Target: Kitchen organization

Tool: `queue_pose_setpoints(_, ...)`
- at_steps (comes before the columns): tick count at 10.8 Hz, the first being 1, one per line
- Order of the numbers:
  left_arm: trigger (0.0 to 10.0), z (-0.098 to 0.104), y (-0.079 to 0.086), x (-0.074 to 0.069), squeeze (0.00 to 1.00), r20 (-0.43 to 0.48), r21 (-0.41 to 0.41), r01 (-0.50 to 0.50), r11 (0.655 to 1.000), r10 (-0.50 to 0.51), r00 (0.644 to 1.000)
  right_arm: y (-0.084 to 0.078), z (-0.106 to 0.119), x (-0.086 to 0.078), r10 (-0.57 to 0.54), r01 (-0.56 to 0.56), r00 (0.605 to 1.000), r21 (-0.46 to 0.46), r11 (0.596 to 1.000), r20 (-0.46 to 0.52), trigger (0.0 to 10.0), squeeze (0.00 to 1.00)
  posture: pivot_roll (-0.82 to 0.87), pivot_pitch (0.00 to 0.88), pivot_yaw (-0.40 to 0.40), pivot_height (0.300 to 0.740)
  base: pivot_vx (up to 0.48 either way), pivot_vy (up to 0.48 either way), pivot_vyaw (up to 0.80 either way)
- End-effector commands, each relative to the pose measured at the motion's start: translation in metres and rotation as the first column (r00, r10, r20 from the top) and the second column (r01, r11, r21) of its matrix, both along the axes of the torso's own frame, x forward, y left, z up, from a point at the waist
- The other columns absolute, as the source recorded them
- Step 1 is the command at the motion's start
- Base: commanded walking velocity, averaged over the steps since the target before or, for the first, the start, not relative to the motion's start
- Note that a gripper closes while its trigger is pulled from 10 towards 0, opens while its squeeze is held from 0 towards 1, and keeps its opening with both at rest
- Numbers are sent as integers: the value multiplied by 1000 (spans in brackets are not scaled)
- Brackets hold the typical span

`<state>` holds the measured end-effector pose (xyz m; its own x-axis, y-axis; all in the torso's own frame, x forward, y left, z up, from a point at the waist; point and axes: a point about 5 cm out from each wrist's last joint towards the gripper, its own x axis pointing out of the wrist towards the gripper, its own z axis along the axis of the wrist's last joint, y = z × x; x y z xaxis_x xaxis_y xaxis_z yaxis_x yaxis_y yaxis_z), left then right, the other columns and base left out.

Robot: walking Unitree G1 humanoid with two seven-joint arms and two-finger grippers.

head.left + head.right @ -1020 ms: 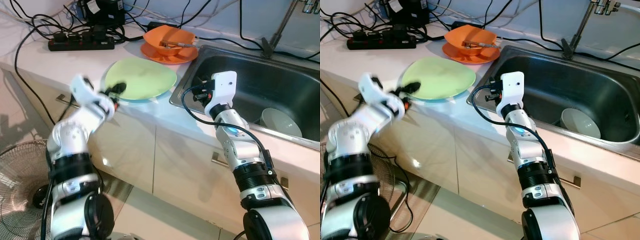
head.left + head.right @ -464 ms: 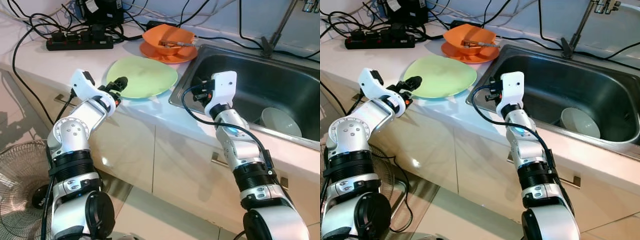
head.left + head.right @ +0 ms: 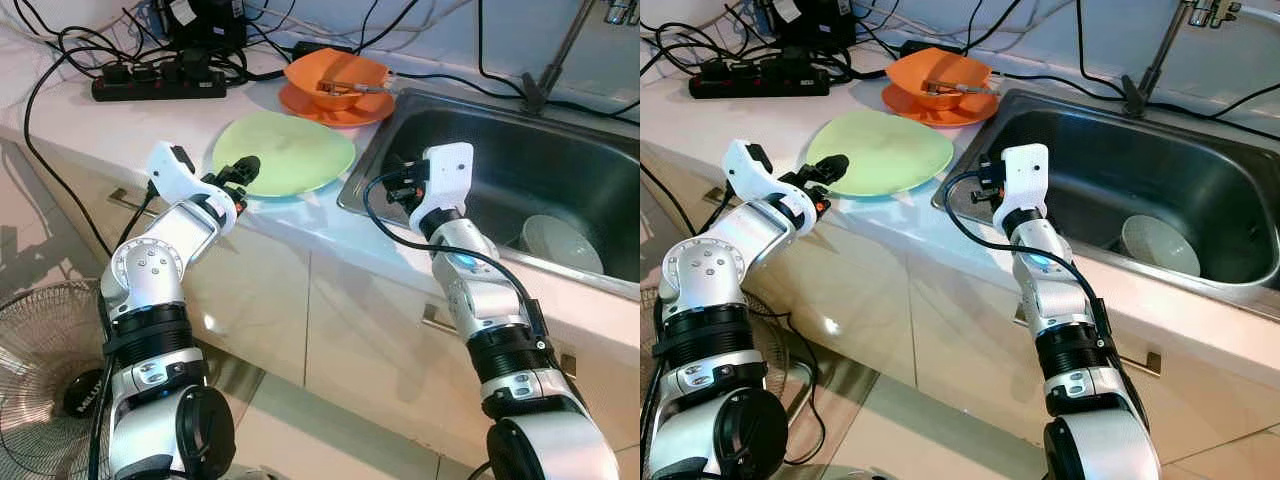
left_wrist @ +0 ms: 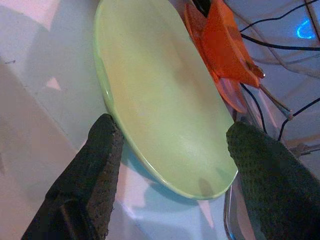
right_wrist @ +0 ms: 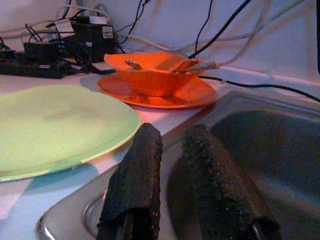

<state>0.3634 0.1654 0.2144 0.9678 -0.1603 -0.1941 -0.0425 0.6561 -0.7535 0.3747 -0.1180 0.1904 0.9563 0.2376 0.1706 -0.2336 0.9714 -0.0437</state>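
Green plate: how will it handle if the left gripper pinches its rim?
The plate looks rigid and glossy, so probably slippery under the left gripper. It lies flat on the counter, so likely slides before lifting. A one-sided rim pinch may let it tilt.

Bright, even light fills the head views, which are sharp, with soft shadows on the cabinet doors (image 3: 300, 310). Glare washes out the pale countertop (image 3: 90, 120). Both wrist views are dimmer and tinted pinkish-blue, with the near black fingers (image 5: 135, 185) soft.
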Motion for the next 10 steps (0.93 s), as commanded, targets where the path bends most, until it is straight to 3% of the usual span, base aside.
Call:
queue_pose_setpoints(1,10000,0,-2,-1,0,-10,5,0,1000,0,1000,-4,4,0,-15,15,1000,6,1000,11,10000,0,128,90,-18,740,0,0,0)
queue_pose_setpoints(10,10000,-9,-14,8,0,-43,-25,0,1000,-1,999,-5,4,0,-17,17,1000,4,1000,7,10000,0,117,92,-20,740,0,0,0)
